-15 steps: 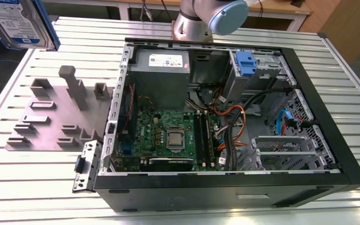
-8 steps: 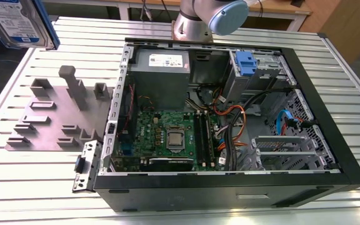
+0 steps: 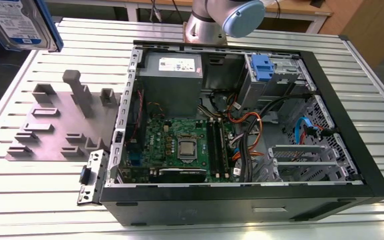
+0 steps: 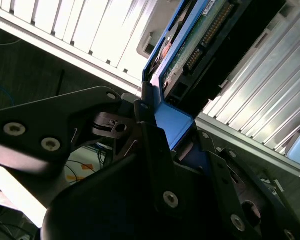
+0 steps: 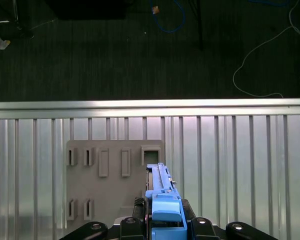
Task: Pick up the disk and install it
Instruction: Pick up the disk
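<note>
An aluminium-slatted table carries an open computer case, motherboard and cabling exposed, standing well apart from the gripper. Below the gripper lies a grey holder plate with raised slots. The disk, silver-grey with a blue bracket along its edges, hangs above that plate, clamped edge-on in the gripper. Both wrist views show the jaws closed on the bracket. By the look of it, the pick-up half of the job is done. The install is not, since the disk is held in the air, off to one side of the case and outside it.
</note>
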Robot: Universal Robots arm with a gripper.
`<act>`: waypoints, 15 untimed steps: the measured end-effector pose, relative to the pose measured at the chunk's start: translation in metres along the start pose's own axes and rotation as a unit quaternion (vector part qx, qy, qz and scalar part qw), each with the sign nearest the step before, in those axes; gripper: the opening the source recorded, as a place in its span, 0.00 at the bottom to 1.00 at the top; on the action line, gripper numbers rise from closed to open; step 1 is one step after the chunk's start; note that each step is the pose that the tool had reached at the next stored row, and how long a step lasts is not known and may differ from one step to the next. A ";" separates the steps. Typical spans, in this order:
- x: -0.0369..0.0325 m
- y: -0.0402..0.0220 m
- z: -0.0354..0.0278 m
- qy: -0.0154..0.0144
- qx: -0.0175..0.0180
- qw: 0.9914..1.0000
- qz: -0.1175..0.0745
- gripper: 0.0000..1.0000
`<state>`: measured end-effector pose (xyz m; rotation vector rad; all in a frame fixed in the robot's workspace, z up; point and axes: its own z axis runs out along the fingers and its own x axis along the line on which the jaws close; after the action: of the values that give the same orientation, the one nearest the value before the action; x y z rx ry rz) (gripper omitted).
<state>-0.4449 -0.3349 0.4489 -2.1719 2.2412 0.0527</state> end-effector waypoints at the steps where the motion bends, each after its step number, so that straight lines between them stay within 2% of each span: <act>1: 0.0000 0.0000 -0.0003 0.000 0.000 1.000 0.000 0.37; 15: -0.0001 0.0000 -0.0016 0.000 0.000 1.000 0.000 0.37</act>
<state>-0.4448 -0.3349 0.4504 -2.1720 2.2412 0.0527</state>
